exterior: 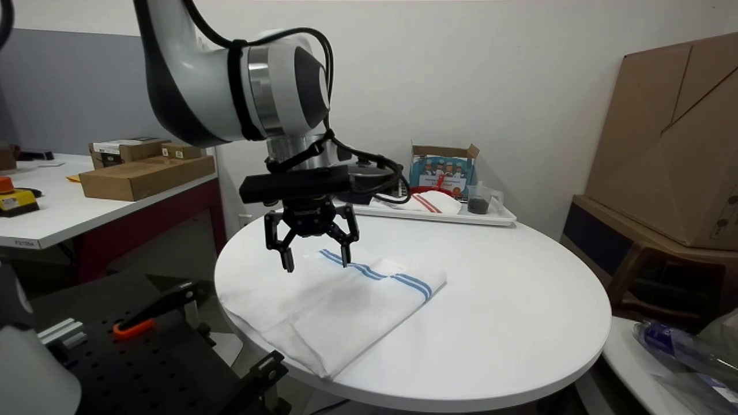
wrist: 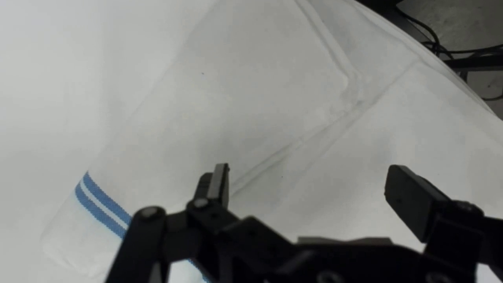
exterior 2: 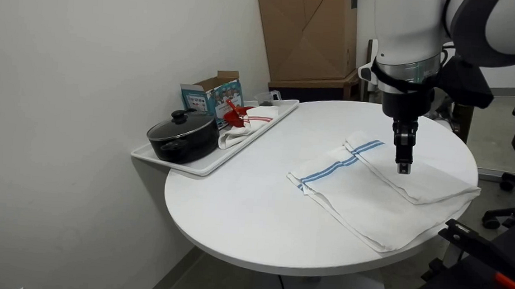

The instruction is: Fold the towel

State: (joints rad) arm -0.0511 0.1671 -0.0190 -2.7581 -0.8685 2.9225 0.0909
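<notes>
A white towel with blue double stripes along one end lies flat on the round table, in both exterior views. In an exterior view it shows layers, with one flap lying over part of the rest. Its plain end reaches the table's rim. My gripper is above the towel, pointing down, with its fingers wide apart and nothing between them. In the wrist view the gripper stands over the towel, with folded edges and creases beneath. The left finger hides part of the blue stripes.
A white tray at the table's wall side holds a black pot, a box, a red utensil, a red-striped cloth and a clear cup. The round table's rim runs close to the towel.
</notes>
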